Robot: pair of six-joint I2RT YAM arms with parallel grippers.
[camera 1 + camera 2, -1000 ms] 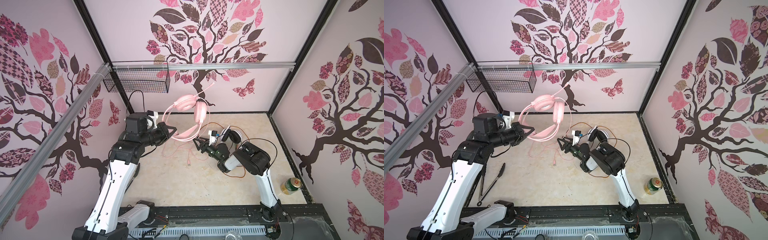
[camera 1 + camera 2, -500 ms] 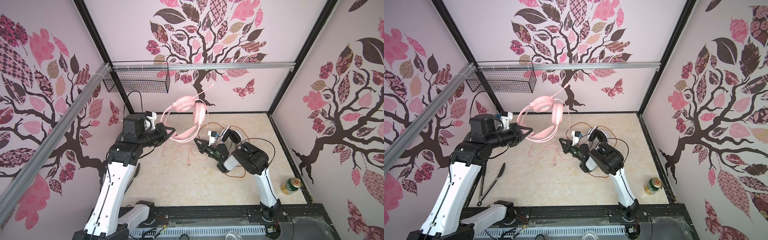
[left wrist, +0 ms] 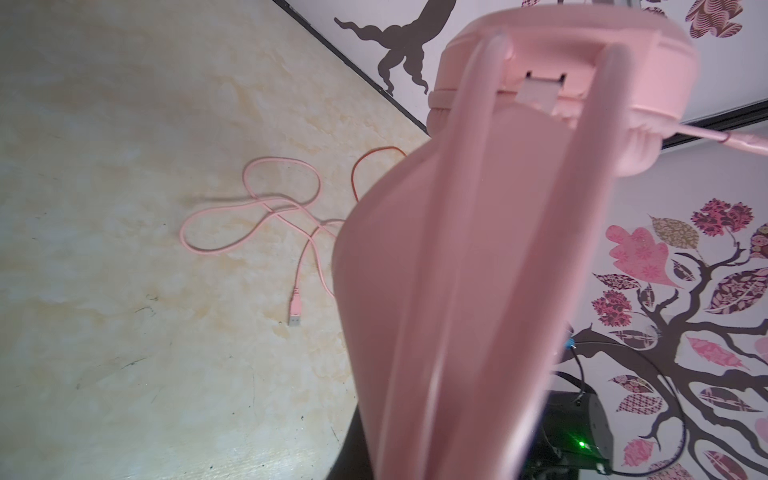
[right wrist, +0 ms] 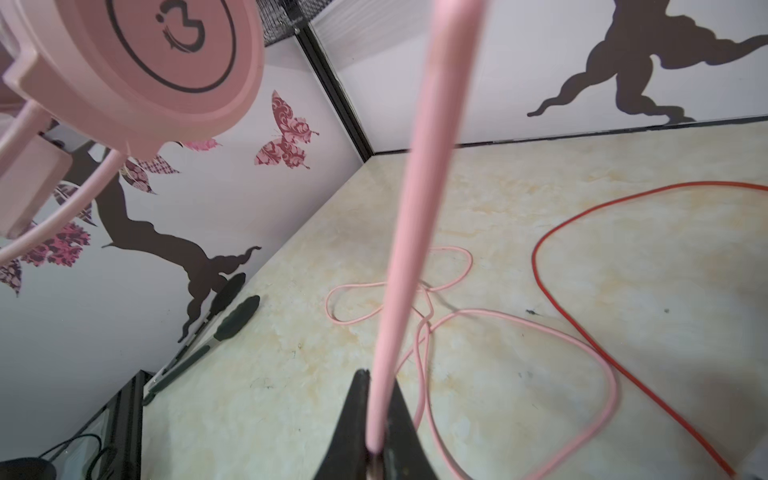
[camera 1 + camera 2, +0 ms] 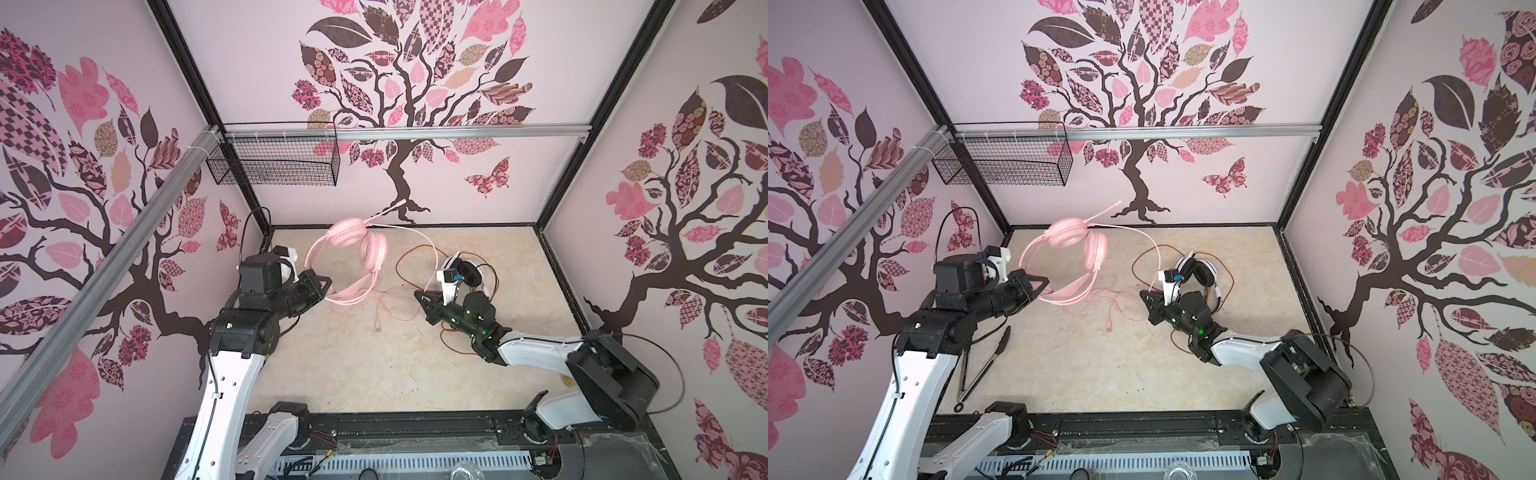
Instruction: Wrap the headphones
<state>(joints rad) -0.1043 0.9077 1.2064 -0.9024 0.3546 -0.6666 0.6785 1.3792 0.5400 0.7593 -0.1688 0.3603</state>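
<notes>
The pink headphones (image 5: 349, 232) (image 5: 1067, 235) hang in the air over the back left of the floor. My left gripper (image 5: 326, 284) (image 5: 1042, 284) is shut on their headband (image 3: 457, 270), which hides the jaws in the left wrist view. From the upper ear cup the pink cable (image 5: 432, 253) (image 4: 415, 208) arcs down to my right gripper (image 5: 419, 296) (image 4: 376, 415), which is shut on it. The rest of the cable lies looped on the floor, ending in its plug (image 3: 295, 313). The white headphones (image 5: 471, 272) (image 5: 1200, 272) lie behind the right gripper with their orange cable (image 5: 405, 259) (image 4: 582, 232).
Black-tipped tongs (image 5: 984, 361) (image 4: 224, 320) lie on the floor near the left wall, beside the left arm. A black wire basket (image 5: 274, 162) hangs on the back wall at the left. Walls close the floor in on three sides.
My right gripper has shut on the pink cable, and its elbow has swung back to the right. The left gripper has drawn the pink headphones slightly left and forward.
</notes>
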